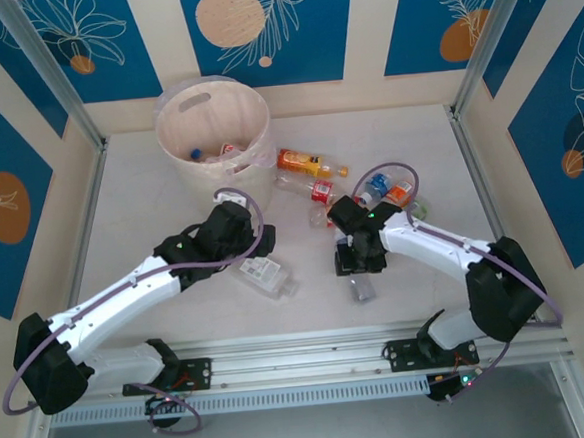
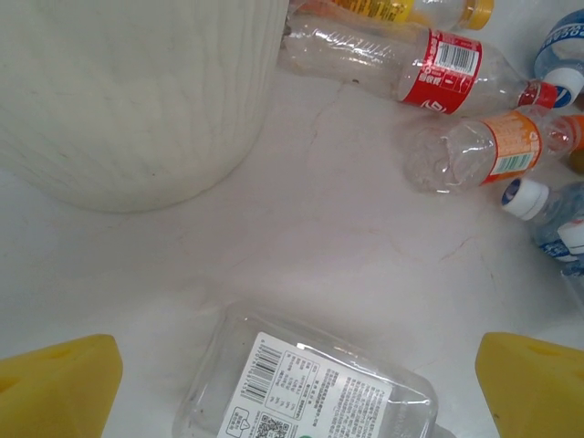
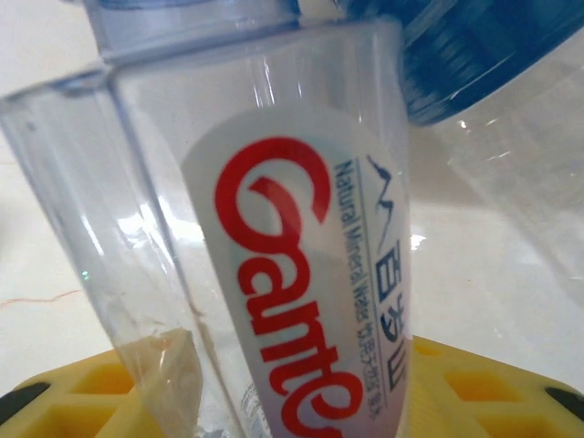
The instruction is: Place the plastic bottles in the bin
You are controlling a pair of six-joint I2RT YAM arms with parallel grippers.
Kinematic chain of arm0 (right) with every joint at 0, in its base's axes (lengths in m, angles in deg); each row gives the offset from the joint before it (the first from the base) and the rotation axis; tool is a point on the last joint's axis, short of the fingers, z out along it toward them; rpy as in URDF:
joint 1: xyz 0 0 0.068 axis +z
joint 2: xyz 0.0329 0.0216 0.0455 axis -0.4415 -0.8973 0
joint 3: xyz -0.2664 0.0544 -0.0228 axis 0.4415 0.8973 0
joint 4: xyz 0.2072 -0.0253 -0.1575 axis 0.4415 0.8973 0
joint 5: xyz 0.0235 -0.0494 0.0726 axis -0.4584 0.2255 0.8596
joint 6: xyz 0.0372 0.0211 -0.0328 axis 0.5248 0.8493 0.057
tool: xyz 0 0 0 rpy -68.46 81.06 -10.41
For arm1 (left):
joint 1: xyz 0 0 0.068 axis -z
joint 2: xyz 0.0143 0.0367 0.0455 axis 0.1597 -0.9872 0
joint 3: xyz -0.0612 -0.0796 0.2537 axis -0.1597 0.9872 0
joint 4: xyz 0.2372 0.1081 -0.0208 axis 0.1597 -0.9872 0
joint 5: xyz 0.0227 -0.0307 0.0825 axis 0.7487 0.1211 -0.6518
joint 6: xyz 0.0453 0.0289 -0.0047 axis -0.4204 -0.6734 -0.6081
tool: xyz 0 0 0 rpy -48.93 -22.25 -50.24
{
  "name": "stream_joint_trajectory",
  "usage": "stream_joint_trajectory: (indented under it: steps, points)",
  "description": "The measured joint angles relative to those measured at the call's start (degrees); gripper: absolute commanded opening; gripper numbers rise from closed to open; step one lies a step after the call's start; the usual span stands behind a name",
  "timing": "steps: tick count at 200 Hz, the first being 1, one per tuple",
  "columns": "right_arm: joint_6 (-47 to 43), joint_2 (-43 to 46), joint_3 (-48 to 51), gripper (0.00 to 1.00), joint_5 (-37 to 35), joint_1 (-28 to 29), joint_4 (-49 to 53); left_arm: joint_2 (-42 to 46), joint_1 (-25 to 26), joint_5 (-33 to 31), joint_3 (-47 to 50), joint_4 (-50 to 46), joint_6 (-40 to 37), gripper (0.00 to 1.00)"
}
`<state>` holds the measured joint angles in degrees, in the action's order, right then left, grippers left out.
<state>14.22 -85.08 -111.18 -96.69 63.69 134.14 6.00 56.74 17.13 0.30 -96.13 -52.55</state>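
Top external view, bin [image 1: 247,102] at far left of table [image 1: 150,199], some bottles [image 1: 214,152] inside, left gripper [image 1: 242,255] spread wide over white-label bottle [image 1: 263,276], right gripper [image 1: 360,270] closing on red-lettered bottle [image 3: 274,274], loose bottles [image 1: 303,161] lying right of bin.

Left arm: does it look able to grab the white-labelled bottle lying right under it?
Probably yes. The left gripper is open, and the white-labelled bottle lies on the table below its fingers, apart from the bin and the red-labelled bottle beyond it.
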Motion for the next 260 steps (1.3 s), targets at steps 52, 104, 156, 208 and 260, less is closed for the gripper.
stream_joint_trajectory:
  steps: [52, 104, 156, 208, 260]
  points:
    - [0.2, 7.1, -5.8, 0.48, 0.7, 0.8, 0.7, 1.4, 0.0, 3.3, 0.0, 1.8, -0.3, 1.00]
    - [1.1, 12.3, -12.6, 0.48, 0.7, 0.8, -2.5, 5.3, 0.0, 19.1, 3.4, 15.0, -3.0, 1.00]
    - [3.6, 12.7, -17.1, 0.48, 2.4, 0.6, -9.9, 5.4, 0.1, 31.5, 4.5, 24.4, -4.8, 1.00]
    - [8.1, 12.7, -18.8, 0.48, 6.8, 0.6, -19.6, 3.0, 0.1, 36.4, 4.4, 31.3, -5.2, 1.00]
    - [11.6, 12.6, -18.7, 0.48, 9.2, 1.0, -27.1, 0.2, 0.5, 35.8, 2.6, 32.2, -5.9, 0.99]
